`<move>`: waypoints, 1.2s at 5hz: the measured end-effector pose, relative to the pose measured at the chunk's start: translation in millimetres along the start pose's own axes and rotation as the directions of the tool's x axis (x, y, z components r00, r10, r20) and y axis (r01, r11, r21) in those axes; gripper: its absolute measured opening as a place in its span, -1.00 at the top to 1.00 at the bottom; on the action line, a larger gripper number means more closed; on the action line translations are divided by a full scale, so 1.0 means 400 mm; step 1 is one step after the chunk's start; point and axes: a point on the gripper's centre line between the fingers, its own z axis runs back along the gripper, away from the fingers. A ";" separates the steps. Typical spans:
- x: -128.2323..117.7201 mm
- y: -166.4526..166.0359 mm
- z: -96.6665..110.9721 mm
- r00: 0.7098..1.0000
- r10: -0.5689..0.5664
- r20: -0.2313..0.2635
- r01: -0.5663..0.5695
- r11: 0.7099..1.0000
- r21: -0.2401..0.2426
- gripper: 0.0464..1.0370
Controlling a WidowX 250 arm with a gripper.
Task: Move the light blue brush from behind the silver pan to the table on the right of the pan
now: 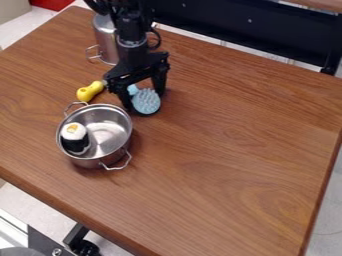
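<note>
Judging from the tool [144, 101] set down around the light-blue bristle brush [147, 103], we seem to be at the grasping step. The brush is on the wooden counter [234, 150], just beyond the rim of the open pot, within the tool's reach. We cannot tell whether the tool is open or gripping it. The next move calls for a secure hold before any lift, with care for the pot close by.

We see two metal containers. The open pot [109, 131] stands upright, its two wire handles at opposite sides; inside, against the wall, sits a toy sushi roll [74, 135], white on top with an orange patch and dark below. The taller metal pot [104, 32] stands partly behind the arm [131, 30], and we cannot see its contents. Near the open pot's far handle lies a yellow-handled utensil [88, 92].
</note>
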 end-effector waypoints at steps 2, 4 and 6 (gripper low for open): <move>0.001 -0.005 -0.002 1.000 -0.006 -0.004 0.006 1.000 -0.015 0.31; -0.014 -0.031 0.012 0.998 -0.053 -0.038 0.053 0.999 -0.009 0.44; -0.045 -0.103 0.035 0.964 -0.254 -0.079 0.252 0.967 -0.032 0.44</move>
